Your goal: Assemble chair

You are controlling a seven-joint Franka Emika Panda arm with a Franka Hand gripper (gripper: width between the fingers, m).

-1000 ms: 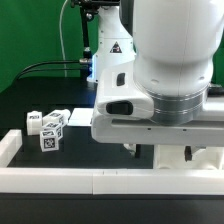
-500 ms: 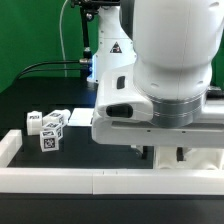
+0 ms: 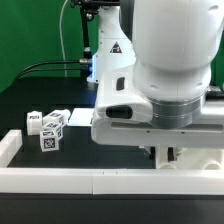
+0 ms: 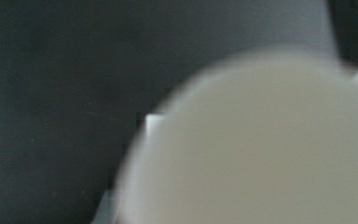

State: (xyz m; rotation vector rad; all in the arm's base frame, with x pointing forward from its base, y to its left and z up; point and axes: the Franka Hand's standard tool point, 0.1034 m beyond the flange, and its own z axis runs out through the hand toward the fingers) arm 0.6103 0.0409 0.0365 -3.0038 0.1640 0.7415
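Note:
The arm's big white wrist and hand [image 3: 160, 100] fill the exterior view and hide most of the work area. Under the hand, a white piece [image 3: 167, 155] shows against the dark table; I cannot tell if it is a chair part or a finger. The fingertips show under the hand, and the jaws are nearly closed and still closing. In the wrist view a blurred, pale rounded shape [image 4: 247, 150] sits very close to the lens and covers most of the picture, with dark table [image 4: 69, 100] beside it. Small white chair parts with marker tags [image 3: 46, 128] lie at the exterior view's left.
A low white rail [image 3: 60, 178] runs along the front of the table, with a raised end at the exterior view's left [image 3: 10, 145]. A flat white piece [image 3: 80, 117] lies behind the tagged parts. The arm's base and cables [image 3: 95, 50] stand at the back.
The white shapes under the hand have not moved, and the hand sits slightly lower. The tagged parts at the left have not moved.

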